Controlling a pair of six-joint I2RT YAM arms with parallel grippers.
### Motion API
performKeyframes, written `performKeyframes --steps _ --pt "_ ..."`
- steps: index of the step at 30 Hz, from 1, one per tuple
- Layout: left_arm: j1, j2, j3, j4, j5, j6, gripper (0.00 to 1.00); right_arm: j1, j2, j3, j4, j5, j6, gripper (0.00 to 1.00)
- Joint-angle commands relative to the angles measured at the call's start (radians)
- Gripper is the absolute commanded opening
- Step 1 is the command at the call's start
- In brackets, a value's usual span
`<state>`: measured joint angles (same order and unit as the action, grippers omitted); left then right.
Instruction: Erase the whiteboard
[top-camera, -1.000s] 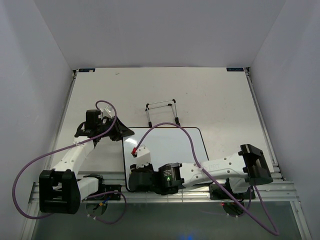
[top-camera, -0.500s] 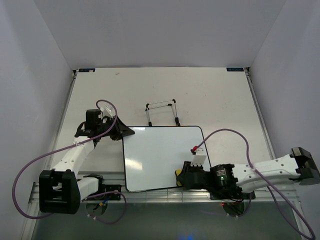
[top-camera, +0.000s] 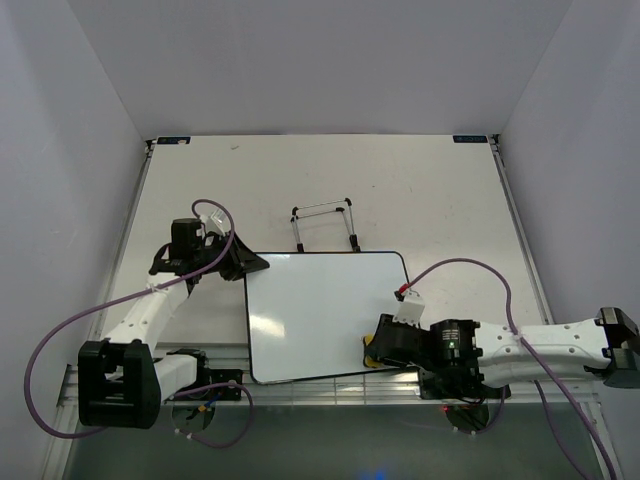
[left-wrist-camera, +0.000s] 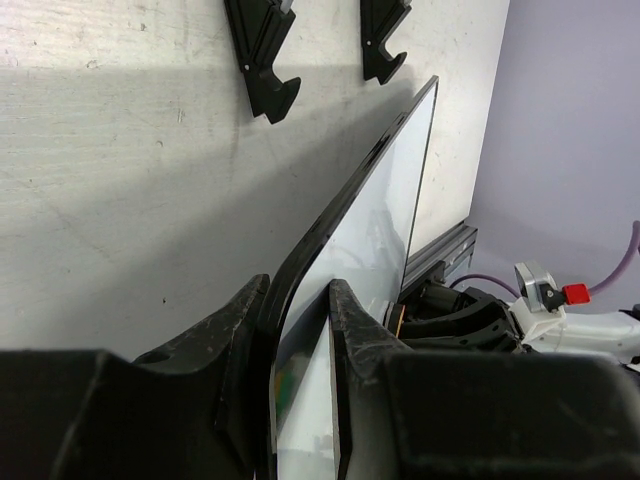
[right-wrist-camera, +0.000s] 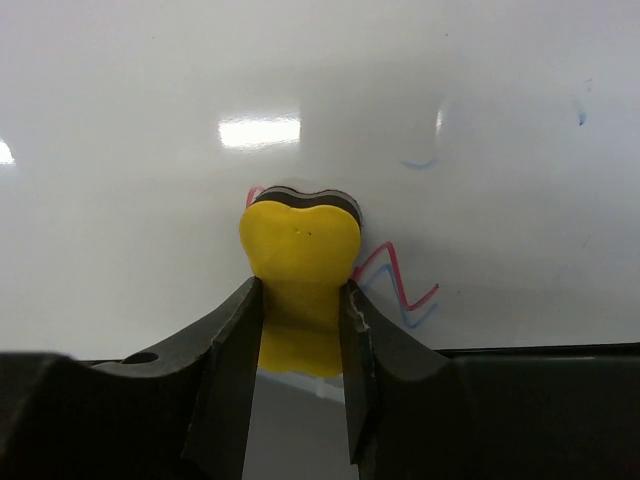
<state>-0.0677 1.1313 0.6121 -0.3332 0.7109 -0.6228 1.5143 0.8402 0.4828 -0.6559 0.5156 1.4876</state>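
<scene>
yellow eraser (right-wrist-camera: 300, 240) pinched by right gripper (right-wrist-camera: 300, 295) on whiteboard (top-camera: 320, 310), left gripper (left-wrist-camera: 298, 300) clamping its corner

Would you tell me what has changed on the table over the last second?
The right gripper, shut on the yellow eraser, swept across the whiteboard from its left side to its near-right corner. The left gripper stayed clamped on the board's far-left corner; the wire easel did not move.

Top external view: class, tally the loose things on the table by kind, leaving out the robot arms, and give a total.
Whiteboard: 1
Yellow eraser: 1
Wire easel stand: 1
Total: 3
</scene>
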Motion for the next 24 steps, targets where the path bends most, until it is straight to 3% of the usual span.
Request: performKeyframes --steps 1,8,15,19,24 --pt "-0.011 -0.037 -0.005 -0.070 -0.143 0.057 0.00 -0.045 0.098 -0.009 -0.124 -0.020 -0.140 0.26" --pt "0.019 -0.100 0.002 -0.147 -0.214 0.020 0.00 -0.092 0.167 0.086 0.079 -0.057 -0.369 0.26" --pt "0.121 -0.127 0.021 -0.202 -0.211 0.031 0.00 -0.167 0.304 0.195 0.245 -0.187 -0.585 0.27" --pt "0.123 -0.123 0.021 -0.210 -0.223 0.029 0.00 -0.242 0.358 0.192 0.266 -0.279 -0.619 0.27" --pt "0.138 -0.122 0.023 -0.214 -0.252 0.023 0.00 -0.338 0.245 0.045 0.240 -0.371 -0.576 0.27"
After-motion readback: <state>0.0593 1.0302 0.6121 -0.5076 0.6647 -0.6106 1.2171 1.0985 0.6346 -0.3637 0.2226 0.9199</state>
